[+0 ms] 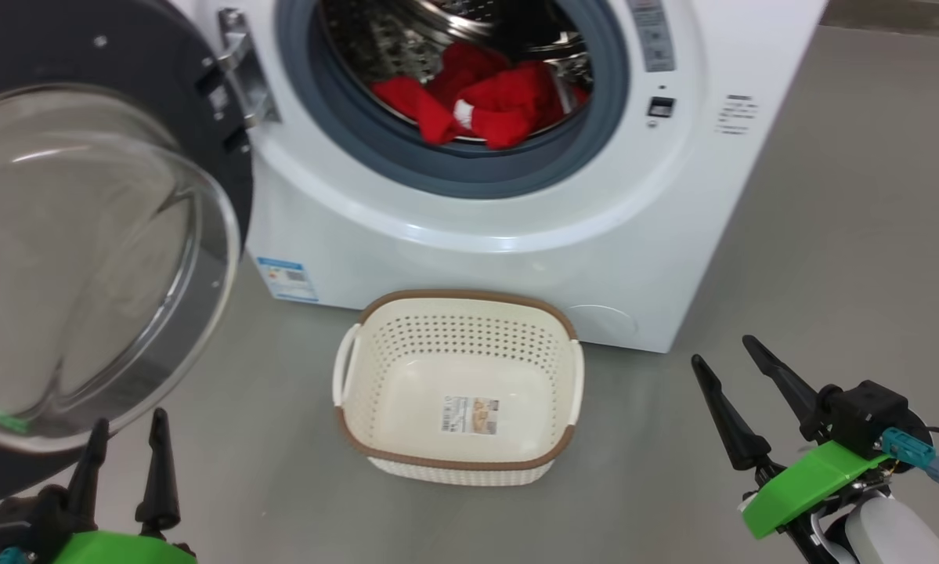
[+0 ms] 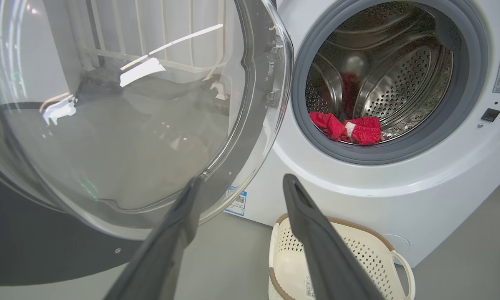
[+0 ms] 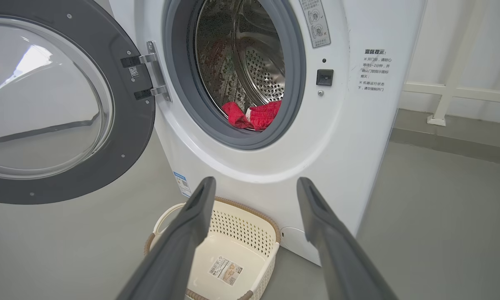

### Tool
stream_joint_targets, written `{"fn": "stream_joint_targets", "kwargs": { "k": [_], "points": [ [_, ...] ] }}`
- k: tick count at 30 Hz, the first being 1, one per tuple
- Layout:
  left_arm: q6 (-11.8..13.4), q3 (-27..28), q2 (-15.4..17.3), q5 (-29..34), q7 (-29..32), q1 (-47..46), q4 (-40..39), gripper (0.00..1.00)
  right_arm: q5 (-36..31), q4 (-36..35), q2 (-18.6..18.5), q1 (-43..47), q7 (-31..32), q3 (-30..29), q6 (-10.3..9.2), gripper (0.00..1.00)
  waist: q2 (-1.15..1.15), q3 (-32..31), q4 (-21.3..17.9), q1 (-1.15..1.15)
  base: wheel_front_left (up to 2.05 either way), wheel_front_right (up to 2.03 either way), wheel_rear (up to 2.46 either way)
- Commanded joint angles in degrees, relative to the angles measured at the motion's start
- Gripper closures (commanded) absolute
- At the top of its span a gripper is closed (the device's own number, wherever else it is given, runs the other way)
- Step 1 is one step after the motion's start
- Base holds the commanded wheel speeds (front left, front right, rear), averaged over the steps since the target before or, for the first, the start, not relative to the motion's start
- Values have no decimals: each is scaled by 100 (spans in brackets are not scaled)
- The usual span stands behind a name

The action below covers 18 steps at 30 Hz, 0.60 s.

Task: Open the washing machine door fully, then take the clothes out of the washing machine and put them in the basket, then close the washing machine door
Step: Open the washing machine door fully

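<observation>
Washing machine door [image 1: 93,251] stands swung wide at the left of the washing machine [image 1: 516,235], drum mouth exposed, with the clothes [image 1: 485,98] in a red heap at the drum's front lip, behind the grey gasket [image 1: 453,176]. Basket [image 1: 469,341] sits on the grey floor [image 1: 829,274] just in front of the machine below the opening, a paper label on its bottom. Left gripper [image 1: 129,417] is spread and holding nothing, fingertips near the lower edge of the door's glass bowl; right gripper [image 1: 721,349] is likewise spread and unladen, apart from the basket on its left.
</observation>
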Motion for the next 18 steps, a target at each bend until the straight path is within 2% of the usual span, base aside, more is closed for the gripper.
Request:
{"fn": "stream_joint_targets", "kwargs": {
  "k": [1,9,18],
  "points": [
    [-17,163,213,-30,-46,-27,-158,0,-32,-151,-40,52,-69,65,9,0,0,-18,-218,0,0,0,0],
    [-17,-141,358,-169,-46,132,-331,0,-67,-230,6,190,-69,-118,9,0,0,-38,-704,0,0,0,0],
    [-17,-203,368,-249,-46,339,-492,0,-93,-301,21,292,-69,-274,9,0,0,-65,-1131,0,0,0,0]
  ]
}}
